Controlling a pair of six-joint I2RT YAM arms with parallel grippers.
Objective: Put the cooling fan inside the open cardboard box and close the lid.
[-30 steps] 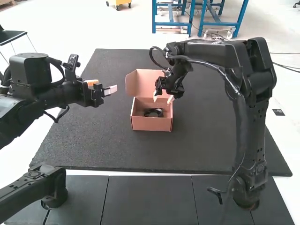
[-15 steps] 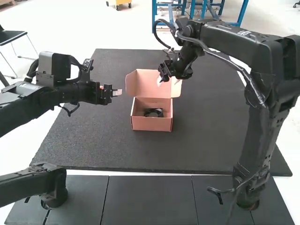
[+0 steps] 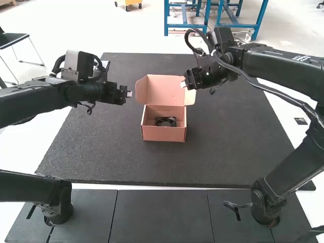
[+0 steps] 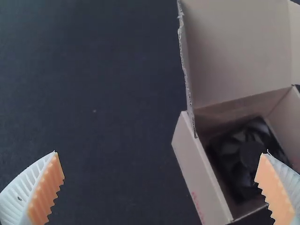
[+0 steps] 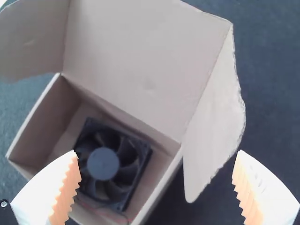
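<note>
The right end effector [image 3: 186,85] is hovering with its ribbed fingers spread wide and gripping nothing, just beside the upper right corner of the raised lid [image 3: 162,91]. The left end effector [image 3: 127,94] is likewise holding its fingers wide apart and empty. It is sitting level with the lid's left edge and just short of it.

Between them the cardboard box [image 3: 163,129] is sitting near the middle of the black mat [image 3: 91,147]. Its lid is standing upright from the far wall, with a side flap [image 5: 213,140] hanging at the right edge. The cooling fan [image 5: 110,168] is lying flat on the box floor, so the placing looks done and closing is the step in hand.

To do it well, I judge that one end effector should be going round the far side of the lid and pushing its top edge toward the near side and down. That push should be following an arc about the hinge, not running straight across, or the light box would probably be sliding. The other end effector could be bracing the near wall. The side flaps should be folding inward ahead of the lid, or they may be catching on the rim and leaving it gaping.
</note>
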